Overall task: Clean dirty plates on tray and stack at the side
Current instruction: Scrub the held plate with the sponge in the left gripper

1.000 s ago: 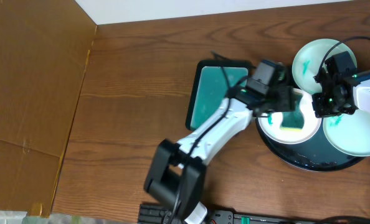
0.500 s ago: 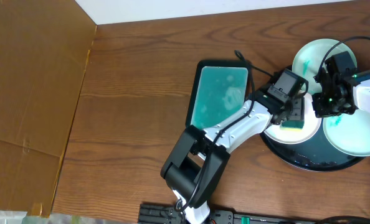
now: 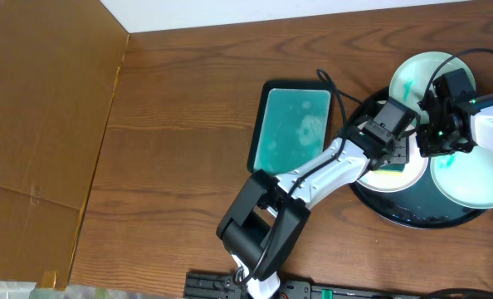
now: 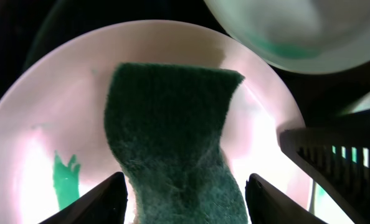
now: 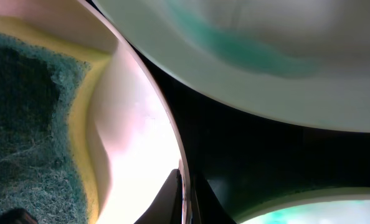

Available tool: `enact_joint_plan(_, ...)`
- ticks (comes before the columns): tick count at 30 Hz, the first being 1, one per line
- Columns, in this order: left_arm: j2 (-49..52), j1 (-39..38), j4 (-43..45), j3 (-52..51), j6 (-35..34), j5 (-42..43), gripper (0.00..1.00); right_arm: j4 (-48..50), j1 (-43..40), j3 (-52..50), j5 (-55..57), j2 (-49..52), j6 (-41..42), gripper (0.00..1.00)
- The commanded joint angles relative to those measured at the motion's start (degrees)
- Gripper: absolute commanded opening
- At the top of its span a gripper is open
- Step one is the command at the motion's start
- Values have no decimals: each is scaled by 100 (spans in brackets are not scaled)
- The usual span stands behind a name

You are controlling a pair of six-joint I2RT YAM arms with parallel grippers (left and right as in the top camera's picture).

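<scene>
Plates (image 3: 417, 76) lie on the black tray (image 3: 412, 220) at the bench's right edge. In the last second your left gripper (image 4: 185, 202), clenched on a green sponge (image 4: 172, 124), moved a little across the left plate (image 4: 42, 137), so scrubbing has likely begun. Your right gripper (image 5: 186, 188) pinches that plate's rim, and the neighbouring plates crowd close.
</scene>
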Motion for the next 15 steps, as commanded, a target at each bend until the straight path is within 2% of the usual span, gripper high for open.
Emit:
enact_joint_plan(1, 175, 2, 0, -20, -140, -315, 62, -2, -22, 94, -7, 35, 7, 5)
enact_joint_plan(11, 400, -2, 37, -20, -369, -269, 62, 20, -17, 94, -4, 35, 7, 5)
enact_joint_plan(14, 448, -2, 35, -20, -367, -275, 52, 20, -17, 94, -4, 35, 7, 5)
enact_joint_plan(15, 448, 4, 33, -20, -363, -282, 44, 20, -17, 94, -4, 35, 7, 5)
